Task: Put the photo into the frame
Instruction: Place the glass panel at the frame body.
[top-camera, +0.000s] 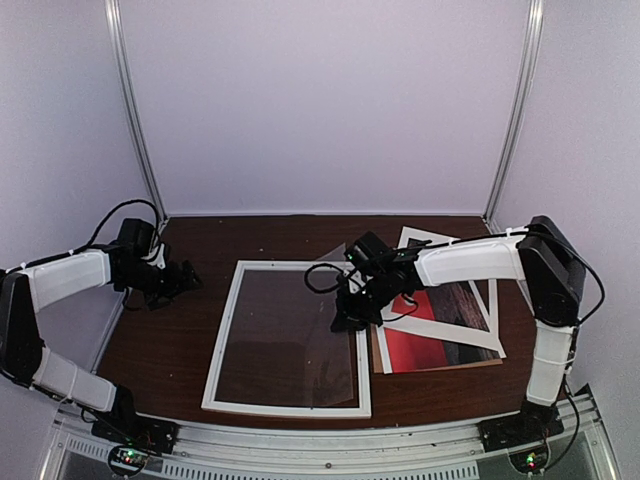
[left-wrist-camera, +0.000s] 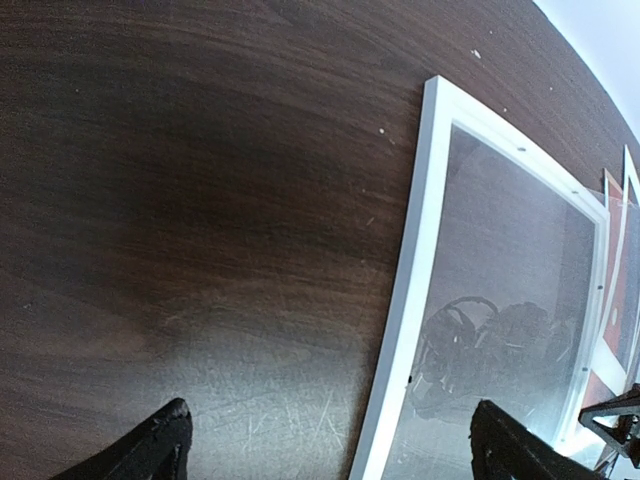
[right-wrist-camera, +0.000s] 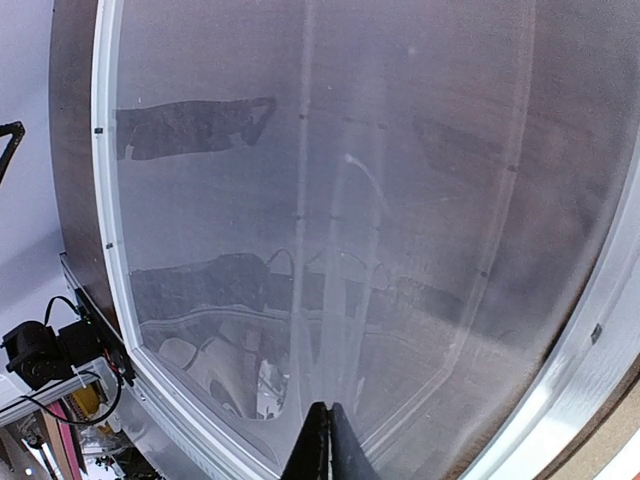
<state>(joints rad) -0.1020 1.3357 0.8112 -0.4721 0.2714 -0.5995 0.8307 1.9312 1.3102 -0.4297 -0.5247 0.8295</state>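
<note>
- Right pincer (top-camera: 345, 318) clenched over the frame (top-camera: 285, 408) at its 3 o'clock rim; left pincer (top-camera: 190, 278) released at 9 o'clock.
- Photo (top-camera: 422, 346) lies beyond the frame at 3 o'clock; pinch one edge and keep it flat.

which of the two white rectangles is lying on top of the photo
The wide-bordered white mat on the right, tilted across the red photo. The thin-edged frame lies left of it, off the photo.
</note>
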